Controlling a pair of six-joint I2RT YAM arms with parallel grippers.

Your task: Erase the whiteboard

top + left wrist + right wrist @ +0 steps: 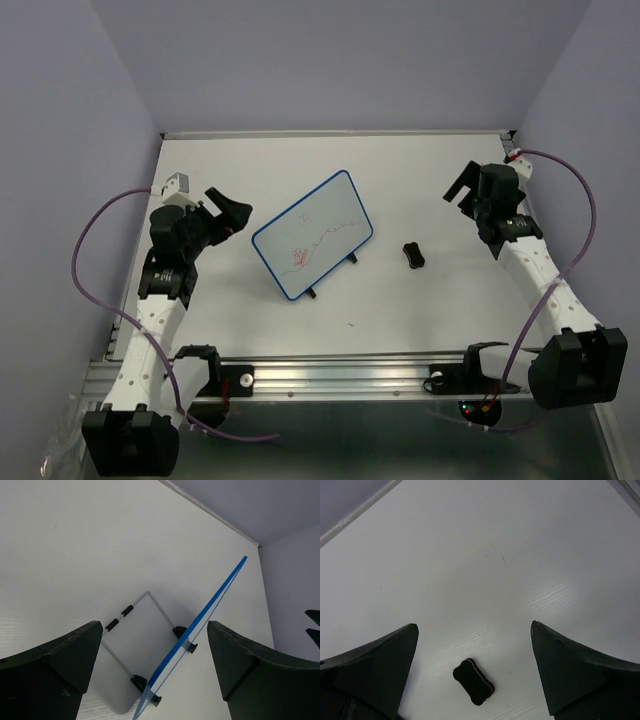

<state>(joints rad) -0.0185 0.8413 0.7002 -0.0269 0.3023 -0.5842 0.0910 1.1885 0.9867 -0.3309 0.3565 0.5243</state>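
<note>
On the white surface (420, 320), centre: whiteboard (312, 235), blue-framed, propped tilted on black feet, red scribbles (318, 243) on its face. Right of it, apart: small black eraser (414, 255). Left gripper (232, 213), just left of the board, jaws spread, empty. Right gripper (460, 190), far right, jaws spread, empty.

Whiteboard (312, 235): blue-framed, propped at a slant on small black feet, mid-table (400, 170).
Scribbles (318, 243): red, running across the board's face.
Eraser (414, 255): small, black, lying on the table right of the board, apart from it.
Left gripper (232, 208): just left of the board, jaws apart, holding nothing.
Right gripper (459, 189): beyond the eraser toward the far right, jaws apart, holding nothing.
Cables (85, 250): purple, looping beside each arm.
</note>
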